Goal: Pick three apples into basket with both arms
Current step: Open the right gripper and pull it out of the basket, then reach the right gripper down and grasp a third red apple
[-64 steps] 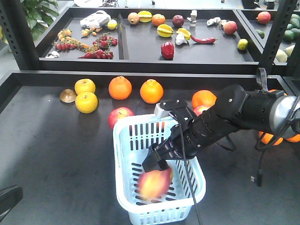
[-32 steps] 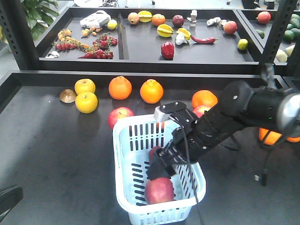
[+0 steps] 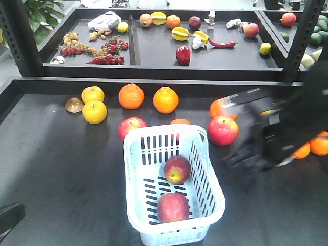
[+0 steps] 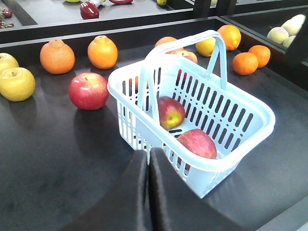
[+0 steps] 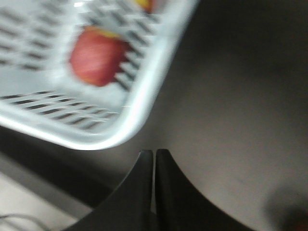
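Left gripper [image 4: 148,156]: fingers pressed together, nothing between them, lower centre of the left wrist view, just short of the basket's near wall. Right gripper [image 5: 154,156]: fingers likewise closed and empty, bottom centre of the blurred right wrist view, over bare dark worktop [image 5: 231,96] beside a basket corner.

Basket [image 3: 207,169]: lower centre of the front view, upright on the worktop, handle raised in the left wrist view. Two apples inside: one [image 3: 172,207] near the front wall, one [image 3: 177,169] mid-basket, apart from each other.

Right arm [image 3: 271,138]: motion-smeared dark mass, right of the basket.

Behind the basket: red apple [image 3: 131,127] at its upper-left corner, another red apple [image 3: 223,130] to its upper right, both on the worktop. Farther back: two oranges [image 3: 148,97], two yellow apples [image 3: 94,104] at left.
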Controlling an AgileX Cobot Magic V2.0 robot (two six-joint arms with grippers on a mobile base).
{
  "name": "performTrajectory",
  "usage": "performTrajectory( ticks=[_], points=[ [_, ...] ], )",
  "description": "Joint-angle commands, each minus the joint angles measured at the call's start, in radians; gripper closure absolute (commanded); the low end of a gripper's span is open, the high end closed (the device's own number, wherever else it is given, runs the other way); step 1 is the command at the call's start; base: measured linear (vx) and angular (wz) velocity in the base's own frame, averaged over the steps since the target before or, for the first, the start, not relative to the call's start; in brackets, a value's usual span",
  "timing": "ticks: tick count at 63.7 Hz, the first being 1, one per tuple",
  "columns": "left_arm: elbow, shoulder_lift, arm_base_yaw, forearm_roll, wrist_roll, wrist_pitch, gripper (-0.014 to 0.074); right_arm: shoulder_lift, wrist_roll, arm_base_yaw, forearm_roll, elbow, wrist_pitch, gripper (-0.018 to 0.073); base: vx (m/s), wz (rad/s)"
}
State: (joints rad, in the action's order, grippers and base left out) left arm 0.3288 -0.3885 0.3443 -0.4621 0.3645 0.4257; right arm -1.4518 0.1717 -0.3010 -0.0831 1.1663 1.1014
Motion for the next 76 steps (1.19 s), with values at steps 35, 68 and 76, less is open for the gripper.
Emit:
performTrajectory(
  ticks=[35, 68, 76],
  points=[
    [0.024, -0.006, 0.002, -0.022, -0.010, -0.055, 0.0602, 0.068, -0.078, 0.757, 0.133, -0.244, -0.041, 0.0548, 0.00, 0.00],
    [0.024, -0.006, 0.002, -0.022, -0.016, -0.055, 0.0602, -0.062, -0.098, 0.792, 0.199, -0.241, -0.059, -0.0139, 0.00, 0.00],
    [0.024, -0.006, 0.002, -0.022, -0.016, -0.055, 0.0602, -0.120, -0.162, 0.792, 0.271, -0.241, -0.069, -0.0169, 0.00, 0.00]
  ],
)
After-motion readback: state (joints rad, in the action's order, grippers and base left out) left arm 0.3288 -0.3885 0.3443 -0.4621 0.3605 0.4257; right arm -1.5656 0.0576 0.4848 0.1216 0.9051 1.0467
